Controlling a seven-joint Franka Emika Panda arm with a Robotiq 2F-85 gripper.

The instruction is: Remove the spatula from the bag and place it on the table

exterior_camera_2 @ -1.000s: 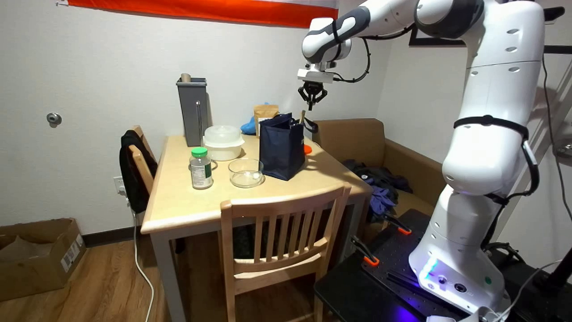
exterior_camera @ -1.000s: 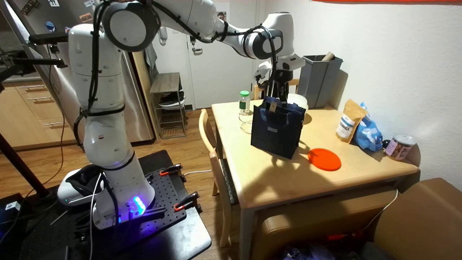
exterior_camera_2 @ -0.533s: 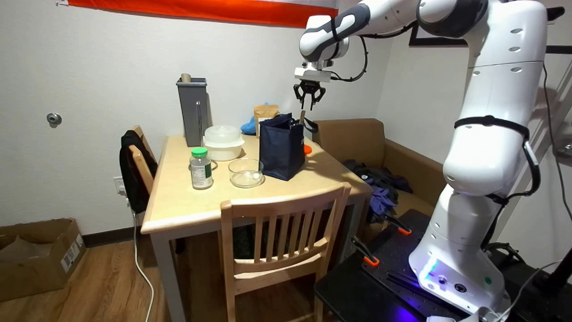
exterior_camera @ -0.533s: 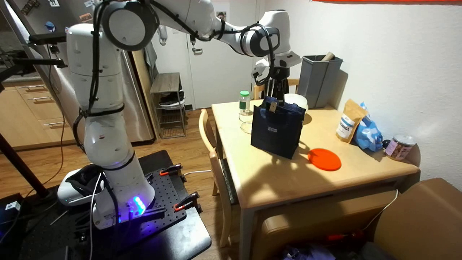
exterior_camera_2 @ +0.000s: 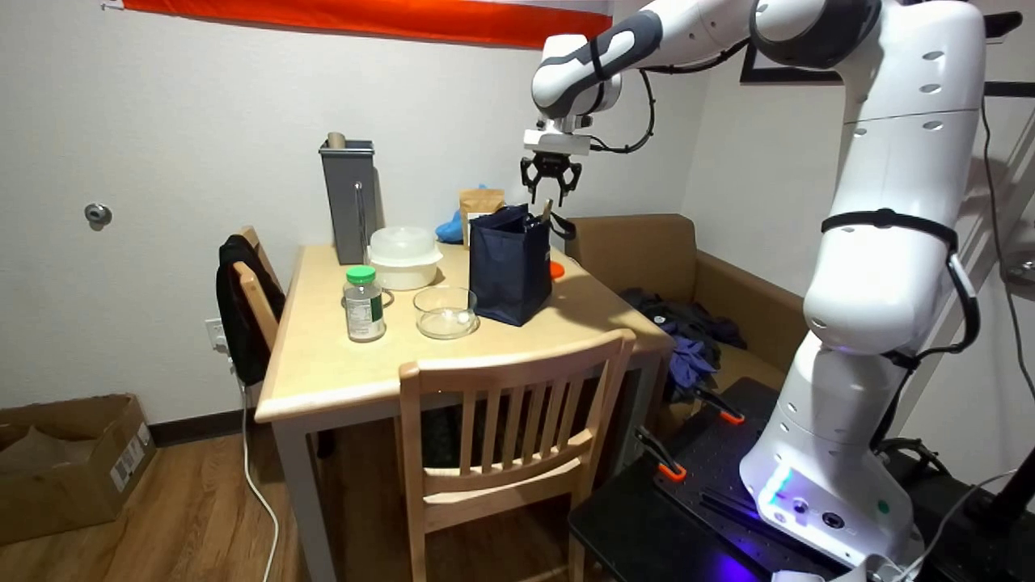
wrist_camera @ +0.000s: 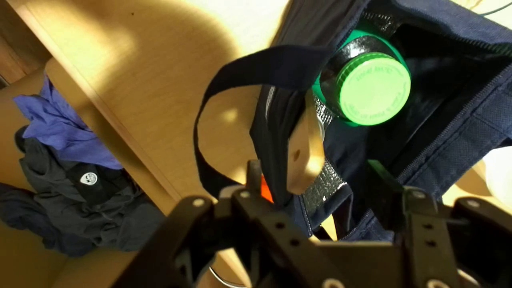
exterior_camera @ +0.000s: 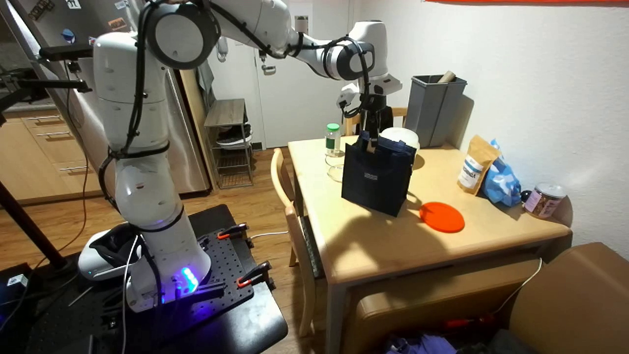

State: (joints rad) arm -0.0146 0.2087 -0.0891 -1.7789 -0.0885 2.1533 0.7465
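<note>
Spatula (wrist_camera: pixel 304 176): lower part hidden in bag (exterior_camera_2: pixel 508 271) | end effector (exterior_camera_2: pixel 547 200): jaws spread apart | bottle (wrist_camera: pixel 375 90): body mostly obscured

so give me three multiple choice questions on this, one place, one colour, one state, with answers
1. Where is the spatula's wooden handle?
A) on the chair
B) poking out of the bag
C) on the sofa

2. What colour is the cap on the jar beside the glass bowl?
A) red
B) white
C) green

3. How is the gripper?
A) open
B) shut and empty
C) shut on the handle

1 B: it sticks up from the bag's top in an exterior view.
2 C: it shows green in both exterior views.
3 A: the wrist view shows its fingers apart.
</note>
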